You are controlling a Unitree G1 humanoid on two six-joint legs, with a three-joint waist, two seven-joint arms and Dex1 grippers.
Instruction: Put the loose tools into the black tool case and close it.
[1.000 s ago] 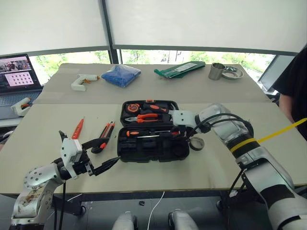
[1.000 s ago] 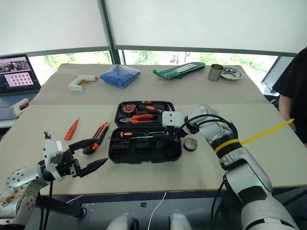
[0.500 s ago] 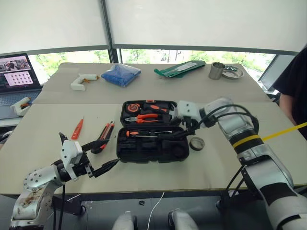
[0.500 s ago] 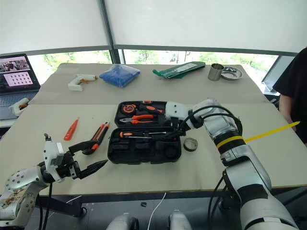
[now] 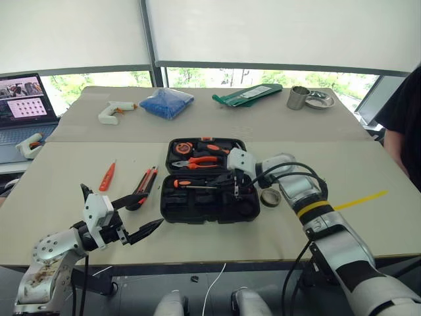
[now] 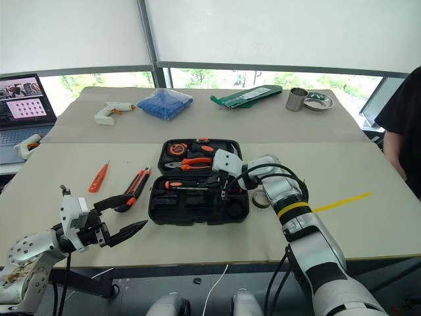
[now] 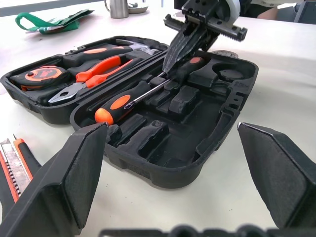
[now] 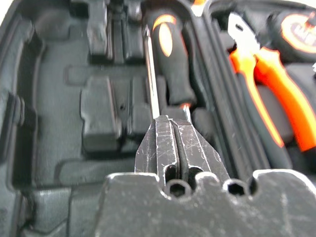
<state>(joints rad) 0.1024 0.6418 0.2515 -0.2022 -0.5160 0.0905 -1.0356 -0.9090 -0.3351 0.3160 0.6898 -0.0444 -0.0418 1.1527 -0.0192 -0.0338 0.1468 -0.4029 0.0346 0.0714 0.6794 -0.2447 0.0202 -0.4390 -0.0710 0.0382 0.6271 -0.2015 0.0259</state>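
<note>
The black moulded-plastic hinged tool case point(image 5: 209, 179) lies open on the beige table point(image 5: 66, 184) and serves as the landmark here. An orange-and-black-handled screwdriver with a thin metal shaft point(image 7: 129, 99) lies in the near tray of the case, and the right gripper point(image 5: 235, 186), fingers pressed together with nothing visibly between them, hangs over the tip end of that shaft (contact cannot be told). To the left of the case, on the table, lie the orange-black utility knife point(image 5: 147, 184) with a dark-handled tool just beside it and, further left, a small orange-handled screwdriver point(image 5: 106, 176); the small black tape roll point(image 5: 270, 196) sits just right of the case. The left gripper point(image 5: 135, 219), jaws spread wide and empty, hovers near the case's front left corner. Judged from their build, the screwdrivers are light and stiff, with smooth shafts likely to slip or roll, so the rubbery handle is the better hold. The knife looks best pinched across its flat body, the roll across its rim. The lid likely swings freely if pushed at its far edge.
</note>
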